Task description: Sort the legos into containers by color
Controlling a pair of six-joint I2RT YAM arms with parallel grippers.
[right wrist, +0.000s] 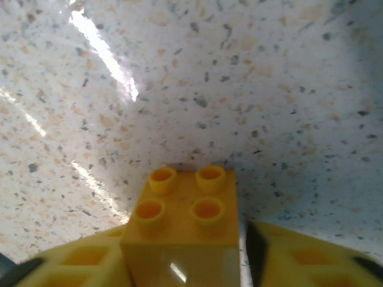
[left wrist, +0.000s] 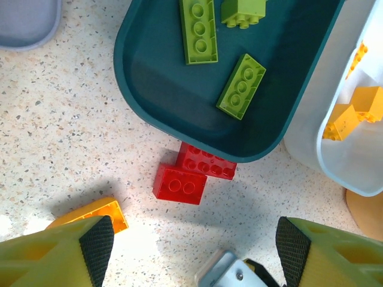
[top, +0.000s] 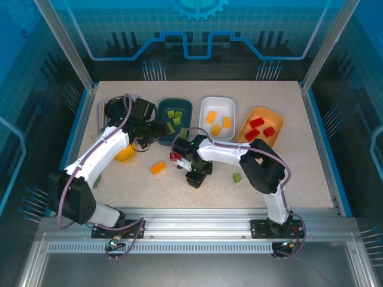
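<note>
Teal tray (top: 182,107), white tray (top: 216,103), orange tray (top: 268,113) side by side from 11 to 1 o'clock, red bricks (left wrist: 190,176) against the teal rim, left arm (top: 102,152) slanting in from 8, right gripper (top: 196,179) clamping a yellow brick (right wrist: 185,221) at centre, green brick (top: 237,177) at 4, bare table (top: 299,167) beyond.

Taking the middle tray (top: 218,106) as reference, the left tray (top: 179,106) sits just beside it on its left and the right tray (top: 270,117) just beside it on its right, the middle and right ones each holding three bricks (top: 210,116), the left one more. Nearer than the middle tray and leftward, two touching bricks (left wrist: 191,173) lie on the table (top: 299,167), one against the left tray's near rim, with a further brick (top: 158,168) beyond them, nearer and farther left. Straight in front of the middle tray the right gripper (top: 197,178) is down at the table with one brick (right wrist: 185,221) between its fingers (right wrist: 78,263); a lone brick (top: 237,177) lies in front and rightward.
</note>
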